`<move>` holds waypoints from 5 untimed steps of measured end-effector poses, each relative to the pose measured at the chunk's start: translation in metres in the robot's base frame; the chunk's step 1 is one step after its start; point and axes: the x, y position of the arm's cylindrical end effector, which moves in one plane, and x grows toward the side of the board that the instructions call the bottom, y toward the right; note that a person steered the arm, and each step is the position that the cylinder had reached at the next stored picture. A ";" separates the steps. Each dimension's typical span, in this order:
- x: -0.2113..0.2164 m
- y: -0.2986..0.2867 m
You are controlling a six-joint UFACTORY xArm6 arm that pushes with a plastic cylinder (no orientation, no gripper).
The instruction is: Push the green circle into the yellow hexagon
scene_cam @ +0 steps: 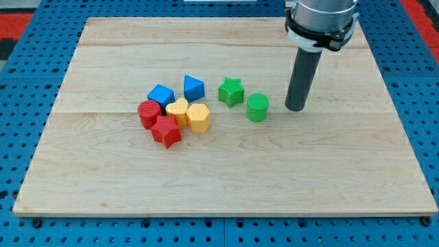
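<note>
Nearest the view's bottom is bare pale wood, the worktop [226, 185] made of jointed light planks, with blue pegboard showing round its edges. Moving up, the cluster comes first: the red star [166, 131] at its lower edge, a red cylinder-like block [147, 114] at its 10 o'clock, and the yellow hexagon [198, 118] at the cluster's right side, touching a yellow rounded block [178, 108] at its 10 o'clock. Behind these sit the blue cube [161, 95] and a blue wedge-shaped block [193, 87].

The green circle [257, 108] stands alone at the hexagon's 3 o'clock, near but apart, with clear board between them. The green star [232, 91] lies just beside the circle at its 10 o'clock.

My tip [296, 108] rests on the board at the circle's 3 o'clock, close by with a narrow gap. This end effector is a plain rod with no jaws, so there is nothing to stand apart or together.

The line from tip through circle to hexagon looks nearly straight, so I judge a steady push toward 9 o'clock, dipping slightly toward 8, should carry it in. Meeting the circle dead centre matters: contact too low would likely send it up into the green star.

Beyond the worktop's far edge, red and blue pegboard shows.
</note>
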 end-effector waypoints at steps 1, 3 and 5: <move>0.000 -0.052; 0.001 -0.084; -0.005 -0.028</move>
